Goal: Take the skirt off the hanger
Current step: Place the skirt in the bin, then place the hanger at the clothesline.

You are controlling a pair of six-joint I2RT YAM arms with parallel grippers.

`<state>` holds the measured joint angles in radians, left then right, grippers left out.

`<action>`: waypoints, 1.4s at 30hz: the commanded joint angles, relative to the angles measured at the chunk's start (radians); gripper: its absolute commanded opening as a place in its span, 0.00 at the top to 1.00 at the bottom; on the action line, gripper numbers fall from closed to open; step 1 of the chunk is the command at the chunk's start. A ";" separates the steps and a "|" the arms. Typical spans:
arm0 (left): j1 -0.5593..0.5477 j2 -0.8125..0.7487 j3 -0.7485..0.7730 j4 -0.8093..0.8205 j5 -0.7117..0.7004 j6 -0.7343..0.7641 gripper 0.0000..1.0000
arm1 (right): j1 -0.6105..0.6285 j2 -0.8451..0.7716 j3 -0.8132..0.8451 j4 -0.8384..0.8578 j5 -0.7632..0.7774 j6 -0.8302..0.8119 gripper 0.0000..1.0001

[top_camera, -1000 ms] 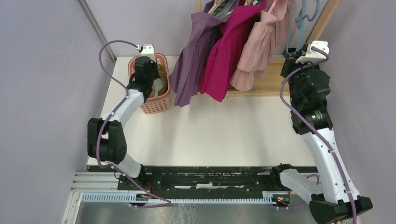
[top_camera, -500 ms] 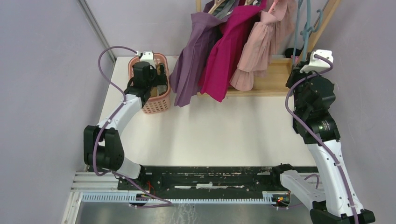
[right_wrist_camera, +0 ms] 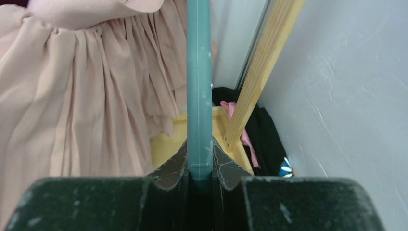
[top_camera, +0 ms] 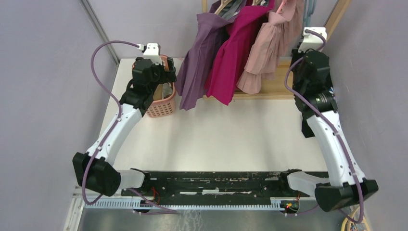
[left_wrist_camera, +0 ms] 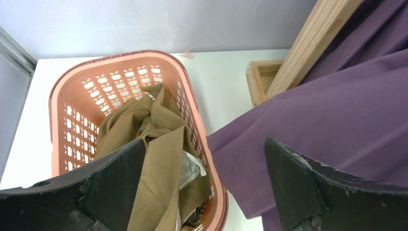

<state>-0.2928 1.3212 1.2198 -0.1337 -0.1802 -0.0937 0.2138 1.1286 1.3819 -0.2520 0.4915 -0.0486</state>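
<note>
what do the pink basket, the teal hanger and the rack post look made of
The pink basket: moulded plastic, matte, given the apple-shaped cutouts in its walls. The teal hanger: probably plastic, smooth and evenly coloured. The rack post: bare light wood, grain faintly visible.

My overhead camera sits high behind both arm bases, looking down across the white tabletop [top_camera: 216, 134] toward the wooden clothes rack [top_camera: 281, 89]. The left wrist camera looks out past the left gripper [left_wrist_camera: 203, 142], close above the pink perforated plastic basket [left_wrist_camera: 72, 91] and the purple draped fabric [left_wrist_camera: 337, 120]; the overhead view shows both too. The right wrist camera stares along the right gripper [right_wrist_camera: 199, 147], very near the teal plastic hanger [right_wrist_camera: 198, 72]. The pleated pale-pink garment [right_wrist_camera: 72, 96] beside it also appears overhead.
</note>
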 commanded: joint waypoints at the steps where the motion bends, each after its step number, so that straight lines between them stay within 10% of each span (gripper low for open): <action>1: -0.020 -0.087 -0.005 -0.027 -0.018 0.036 0.01 | -0.021 0.118 0.109 0.204 0.034 -0.075 0.99; 42: -0.025 -0.034 0.024 -0.089 -0.071 0.061 0.01 | -0.228 0.638 0.493 0.285 -0.082 0.031 0.99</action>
<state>-0.3157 1.2827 1.1934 -0.2398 -0.2356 -0.0471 -0.0097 1.7477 1.8118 0.0051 0.4339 -0.0441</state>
